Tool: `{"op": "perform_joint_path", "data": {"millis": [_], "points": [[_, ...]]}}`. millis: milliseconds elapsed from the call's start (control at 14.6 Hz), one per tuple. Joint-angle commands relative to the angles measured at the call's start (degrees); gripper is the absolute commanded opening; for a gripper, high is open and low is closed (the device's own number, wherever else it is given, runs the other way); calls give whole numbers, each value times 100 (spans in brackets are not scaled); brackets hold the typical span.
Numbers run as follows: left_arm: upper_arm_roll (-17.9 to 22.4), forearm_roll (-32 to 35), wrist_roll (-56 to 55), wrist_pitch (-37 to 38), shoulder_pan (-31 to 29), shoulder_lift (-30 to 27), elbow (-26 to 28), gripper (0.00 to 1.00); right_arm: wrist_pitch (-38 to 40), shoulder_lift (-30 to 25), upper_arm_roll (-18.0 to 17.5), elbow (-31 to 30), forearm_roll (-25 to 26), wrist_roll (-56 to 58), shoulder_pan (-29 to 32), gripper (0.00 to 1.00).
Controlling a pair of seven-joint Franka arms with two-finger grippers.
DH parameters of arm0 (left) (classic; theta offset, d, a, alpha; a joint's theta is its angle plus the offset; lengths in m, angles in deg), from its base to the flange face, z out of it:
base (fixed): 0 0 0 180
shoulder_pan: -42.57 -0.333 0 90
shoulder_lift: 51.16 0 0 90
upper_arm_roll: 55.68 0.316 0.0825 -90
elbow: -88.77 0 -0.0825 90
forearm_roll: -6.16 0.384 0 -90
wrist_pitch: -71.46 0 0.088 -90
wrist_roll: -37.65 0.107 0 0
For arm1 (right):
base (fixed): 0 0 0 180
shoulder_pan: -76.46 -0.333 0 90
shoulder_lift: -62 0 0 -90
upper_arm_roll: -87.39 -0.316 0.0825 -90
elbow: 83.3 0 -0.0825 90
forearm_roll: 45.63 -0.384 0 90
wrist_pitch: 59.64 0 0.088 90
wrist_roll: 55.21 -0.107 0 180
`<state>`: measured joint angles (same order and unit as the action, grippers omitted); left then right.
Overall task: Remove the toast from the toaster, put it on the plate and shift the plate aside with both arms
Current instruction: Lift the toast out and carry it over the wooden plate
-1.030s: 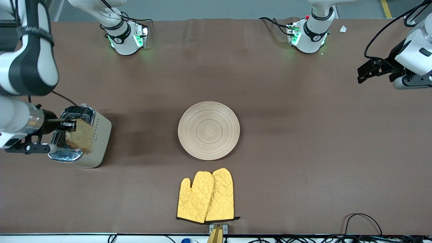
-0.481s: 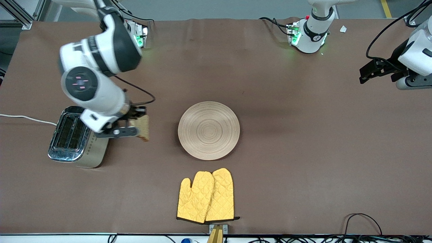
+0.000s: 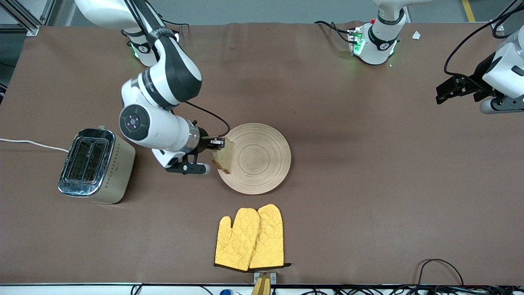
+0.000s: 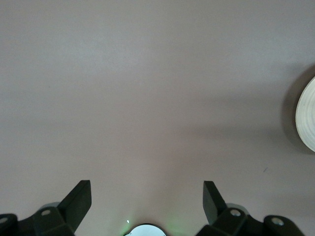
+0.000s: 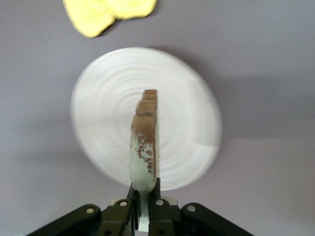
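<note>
- Extraction is complete: you will find both slots of the toaster [image 3: 96,165] empty at the middle left of the front view, with nothing protruding from the chrome top.
- The toast [image 3: 223,159] is out of the toaster and held on edge over the rim of the plate [image 3: 262,164] on the toaster's side; the right wrist view shows the slice upright above the plate, not yet laid down.
- The right end effector [image 3: 216,148] is pinching the toast by one edge, fingers pressed against both faces of the slice.
- The plate sits at the centre of the front view on the desk [image 3: 368,184] and carries nothing on its surface.
- The left end effector [image 3: 446,88] waits at the upper right of the frame with its fingers spread and holding nothing; in the left wrist view only an edge of the plate shows.
- Remaining, as you should judge it: lay the toast flat on the plate, release it, then move the plate aside using both arms.
- The oven mitts [image 3: 250,239] lie at the lower centre, apart from the plate.
</note>
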<state>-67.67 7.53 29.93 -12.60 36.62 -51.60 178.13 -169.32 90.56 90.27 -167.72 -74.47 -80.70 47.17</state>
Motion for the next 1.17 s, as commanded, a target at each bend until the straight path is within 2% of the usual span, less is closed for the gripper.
{"op": "perform_joint_path", "data": {"millis": [0,206,412,481,618,687,755,893,1099], "points": [[-14,135,-54,74,15,44,-50,100,-1068,96,28,-653,-1041,-123,-339,11],[-23,136,-63,74,24,79,-41,100,-1993,605,37,-734,-2079,-26,-674,11],[-32,127,-63,74,24,88,-33,100,-2145,729,81,-856,-1986,490,-771,12],[-32,127,-80,74,41,114,-33,100,-2145,721,98,-961,-1611,554,-763,13],[-41,127,-107,74,41,123,-33,100,-2136,721,116,-1024,-321,528,-763,17],[-49,127,-107,74,41,114,-33,100,-2128,721,116,-1059,146,519,-763,21],[-58,127,-107,74,41,114,-33,100,-2101,721,125,-1068,403,519,-745,36],[-58,127,-107,74,50,114,-33,100,-1787,668,186,-1050,554,528,-657,100],[-58,127,-107,74,50,114,-41,100,-1110,292,633,-910,1019,510,-666,100]]}}
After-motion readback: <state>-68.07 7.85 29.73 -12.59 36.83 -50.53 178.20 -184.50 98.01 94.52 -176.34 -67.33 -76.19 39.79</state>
